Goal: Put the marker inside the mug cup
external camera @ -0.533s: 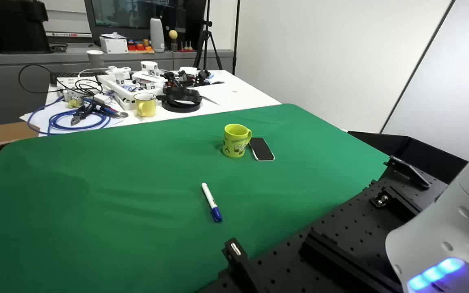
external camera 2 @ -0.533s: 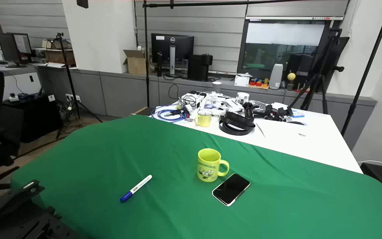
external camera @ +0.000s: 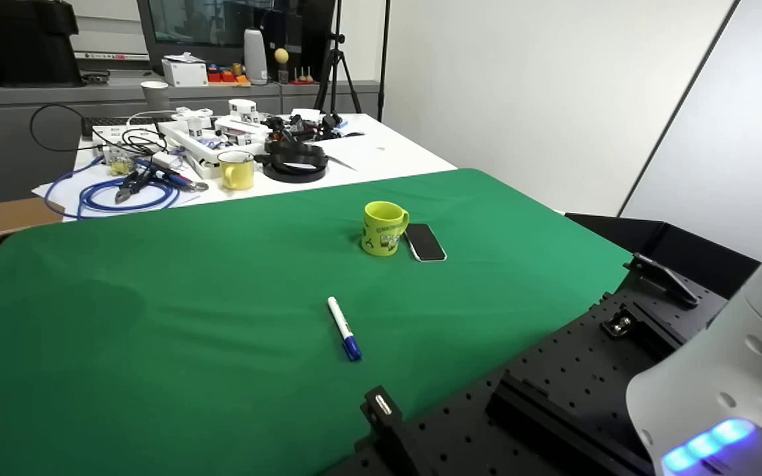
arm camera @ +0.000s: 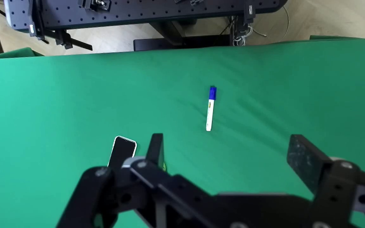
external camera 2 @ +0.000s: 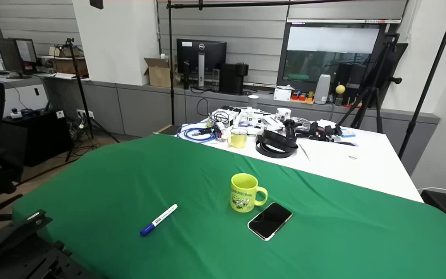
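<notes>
The gripper (arm camera: 227, 147) has its fingers (arm camera: 307, 163) spread wide apart with nothing between them, and I'd guess that's on purpose, getting set for a pick, since the marker (external camera 2: 158, 220) hasn't been grabbed yet. It's lying flat on the green cloth (external camera: 189, 403), well apart from the mug (external camera 2: 242, 193), blue cap toward the black board (arm camera: 131, 9). In the wrist view it runs roughly crosswise to the way the fingers would close, so my bet is they could pinch it without much turning, though they'd have to shift toward the board and drop down first. Mug's standing upright, mouth up, which is what you want for dropping something in. Handle points toward the phone (external camera 2: 270, 221) just beside it, so I'd come in from the marker's side. From the wrist the mug is nearly all hidden by the gripper, just a sliver of yellow-green I take to be it. As for what's different from half a second ago: honestly nothing I can spot. Marker, mug and phone sit in the same places in both exterior views, and the gripper doesn't show up in either. There's no older wrist shot to compare, so can't say whether the gripper moved at all.
</notes>
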`<state>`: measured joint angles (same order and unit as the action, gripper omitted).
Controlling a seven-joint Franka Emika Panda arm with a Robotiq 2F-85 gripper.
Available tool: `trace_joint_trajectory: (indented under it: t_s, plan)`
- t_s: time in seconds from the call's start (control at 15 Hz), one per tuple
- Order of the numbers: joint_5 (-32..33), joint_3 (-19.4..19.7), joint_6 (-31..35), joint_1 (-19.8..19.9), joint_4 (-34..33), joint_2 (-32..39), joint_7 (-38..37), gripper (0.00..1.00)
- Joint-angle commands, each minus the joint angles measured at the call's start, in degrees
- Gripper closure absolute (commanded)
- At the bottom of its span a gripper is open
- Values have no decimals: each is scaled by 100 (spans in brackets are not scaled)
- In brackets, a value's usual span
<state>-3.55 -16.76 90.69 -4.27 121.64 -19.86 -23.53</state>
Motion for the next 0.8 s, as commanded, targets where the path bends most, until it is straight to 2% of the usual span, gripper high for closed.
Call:
trace_joint_trajectory:
  t_s: [0.0, 0.4, 0.53, 0.73]
  plan:
    - [32, 100, -12, -118, -14, 18, -33, 0]
    - [32, 100, -12, -118, -14, 17, -33, 0]
    - [30, 98, 429, -124, 223, -21, -62, 0]
    - [-163, 139, 1441, -199, 832, -105, 56, 0]
